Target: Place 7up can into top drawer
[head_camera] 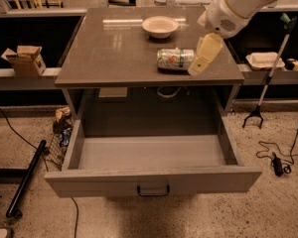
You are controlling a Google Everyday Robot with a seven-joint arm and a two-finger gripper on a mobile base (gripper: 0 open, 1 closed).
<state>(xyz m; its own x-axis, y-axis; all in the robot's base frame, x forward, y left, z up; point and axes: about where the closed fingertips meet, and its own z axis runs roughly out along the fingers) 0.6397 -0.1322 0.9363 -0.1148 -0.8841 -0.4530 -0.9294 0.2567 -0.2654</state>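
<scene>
though beside 7up can (175, 59), jaws empty

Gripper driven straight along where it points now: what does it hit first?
Likely the tabletop, just right of the can. The gripper points down and slightly left, its tip beside the can's right end. Depth is unclear, so it might clip that end first.
</scene>
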